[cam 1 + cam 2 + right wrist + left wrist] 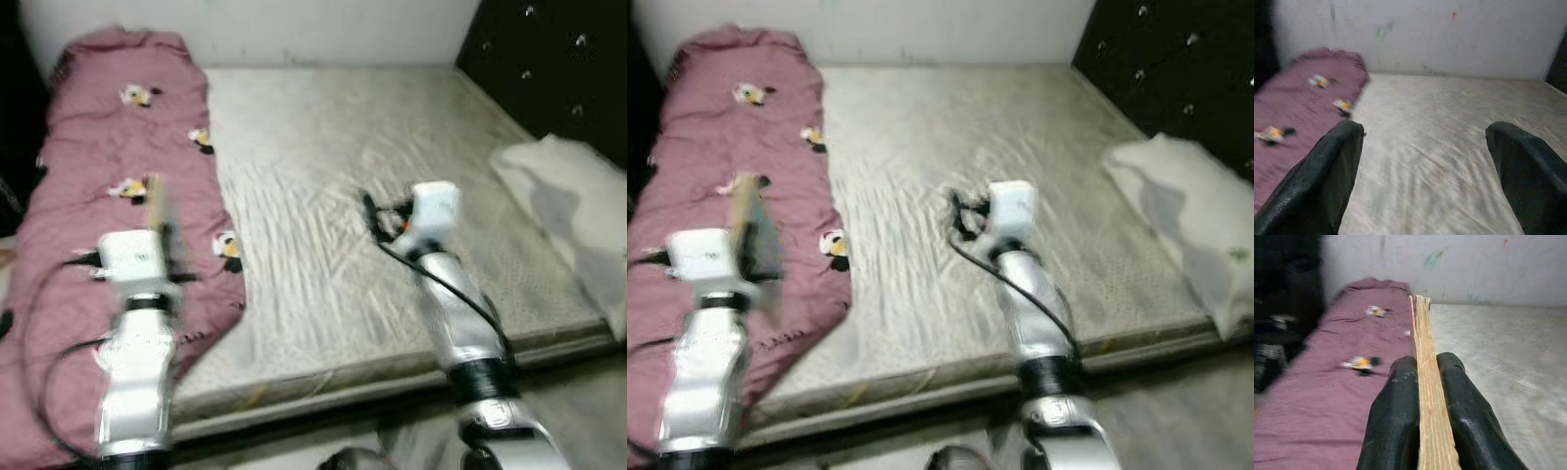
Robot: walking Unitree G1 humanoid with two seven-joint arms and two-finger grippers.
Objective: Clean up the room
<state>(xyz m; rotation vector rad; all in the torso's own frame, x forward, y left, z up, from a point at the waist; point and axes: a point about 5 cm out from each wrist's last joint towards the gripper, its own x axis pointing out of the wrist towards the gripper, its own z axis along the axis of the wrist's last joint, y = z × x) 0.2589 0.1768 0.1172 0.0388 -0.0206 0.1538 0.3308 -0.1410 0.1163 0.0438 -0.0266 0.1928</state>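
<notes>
My left gripper (1422, 363) is shut on a thin tan flat thing (1423, 328), held edge-on and looking like a book or board; it shows blurred above the left wrist (754, 240). That arm is over a pink blanket (108, 166) with small cartoon prints, which lies along the left side of the bed. My right gripper (1425, 132) stands open with nothing between its fingers (1327, 166), out over the bare grey mattress (343, 147) near its middle.
A white pillow (573, 206) lies at the mattress's right end against a dark tufted headboard (558, 59). A pale wall (1449, 34) runs behind the bed. The mattress's front edge (372, 377) is just before me, with floor (578, 411) at lower right.
</notes>
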